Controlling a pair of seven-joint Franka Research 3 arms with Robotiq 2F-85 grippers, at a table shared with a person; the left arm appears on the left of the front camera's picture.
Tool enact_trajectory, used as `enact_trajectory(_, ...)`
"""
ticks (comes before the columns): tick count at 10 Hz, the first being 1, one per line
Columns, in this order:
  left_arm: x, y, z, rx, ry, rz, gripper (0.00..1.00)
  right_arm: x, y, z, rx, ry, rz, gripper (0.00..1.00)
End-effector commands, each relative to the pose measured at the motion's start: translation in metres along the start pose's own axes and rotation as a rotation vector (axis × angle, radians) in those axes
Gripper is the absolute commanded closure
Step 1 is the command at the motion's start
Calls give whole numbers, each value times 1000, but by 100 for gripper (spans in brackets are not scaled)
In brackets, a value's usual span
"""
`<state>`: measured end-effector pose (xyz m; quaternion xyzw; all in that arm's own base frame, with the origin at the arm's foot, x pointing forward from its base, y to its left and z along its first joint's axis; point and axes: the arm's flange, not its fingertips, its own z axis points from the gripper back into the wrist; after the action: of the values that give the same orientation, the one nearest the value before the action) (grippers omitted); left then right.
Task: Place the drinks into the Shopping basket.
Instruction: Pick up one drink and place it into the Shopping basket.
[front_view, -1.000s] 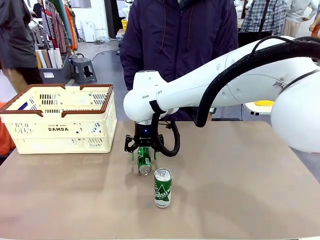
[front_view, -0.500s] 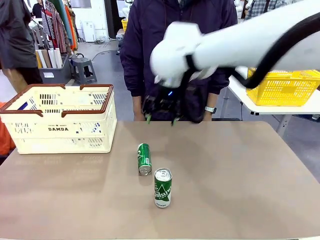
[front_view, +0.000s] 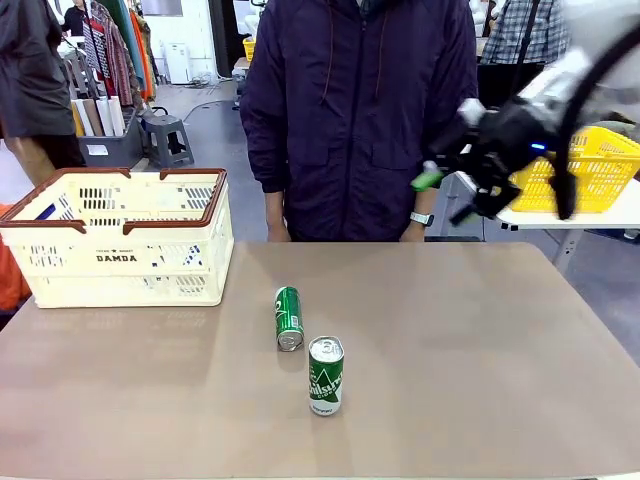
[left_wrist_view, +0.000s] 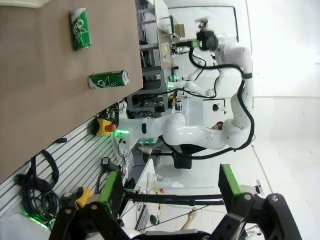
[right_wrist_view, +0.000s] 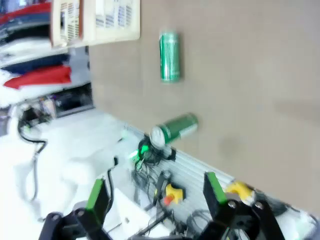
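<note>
Drinks on the worktop (front_view: 480, 360) are two green cans, both outside the Shopping basket (front_view: 120, 262) and off to its right. The lying can (front_view: 288, 318) rests on its side near the basket's front right corner, silver top turned toward the robot. The upright can (front_view: 325, 375) stands just beside it, a little farther from the basket, with a small gap between the two.

The right gripper (front_view: 445, 197) hangs high above the worktop, well apart from the basket on the far right, and shows blurred in front of a yellow mesh basket (front_view: 585, 175). In its own wrist view its fingers (right_wrist_view: 212, 189) are released and spread wide with nothing between them, and both cans lie far ahead of them. The left gripper (left_wrist_view: 170, 175) is likewise released, its fingers (left_wrist_view: 111, 192) apart and empty, well clear of the cans. A person in a dark jacket (front_view: 360, 110) stands behind the worktop, to the right of the basket.
</note>
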<state>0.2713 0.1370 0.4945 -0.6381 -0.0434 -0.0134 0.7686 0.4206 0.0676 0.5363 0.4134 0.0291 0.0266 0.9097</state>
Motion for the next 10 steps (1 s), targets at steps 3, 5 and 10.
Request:
enact_trajectory(3,-1,-3,-1,-18,-8,-3,0,-154,-82,56,161,-193,-131,0)
enact_trajectory(5,-1,-3,-1,-18,-8,-3,0,-221,-146,54,338,-318,-129,0)
enact_trajectory(10,-1,-3,-1,-18,-8,-3,0,-225,-166,123,426,-398,-167,0)
